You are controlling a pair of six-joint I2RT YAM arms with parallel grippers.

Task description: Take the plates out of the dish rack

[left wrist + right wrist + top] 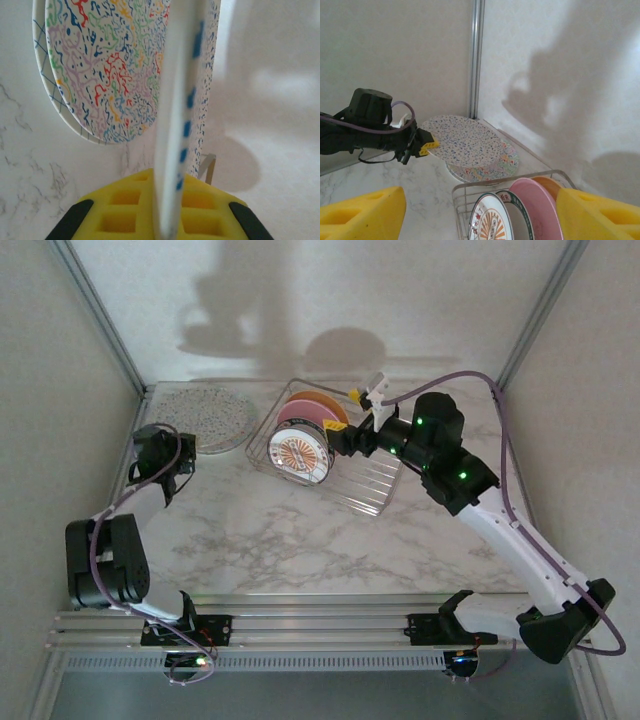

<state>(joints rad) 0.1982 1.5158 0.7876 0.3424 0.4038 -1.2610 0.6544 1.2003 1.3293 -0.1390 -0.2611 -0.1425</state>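
Upright in the dish rack [372, 486] we see four plates: the sunburst plate [300, 455] nearest us, the green-rimmed plate behind it, then the pink plate, and the orange plate [325, 398] last. Our right gripper [366, 400] hovers beside the orange one, fingers wide apart and holding nothing. From above, its wrist hides part of the rack. At the far-left corner our left gripper [426, 146] is clamped on the rim of the white speckled plate [200, 418]. That plate covers most of the mosaic plate [495, 167], and we cannot tell whether the two touch.

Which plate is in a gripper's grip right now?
The white speckled plate: it alone is clamped, at its rim, by the left gripper; no other plate is held.
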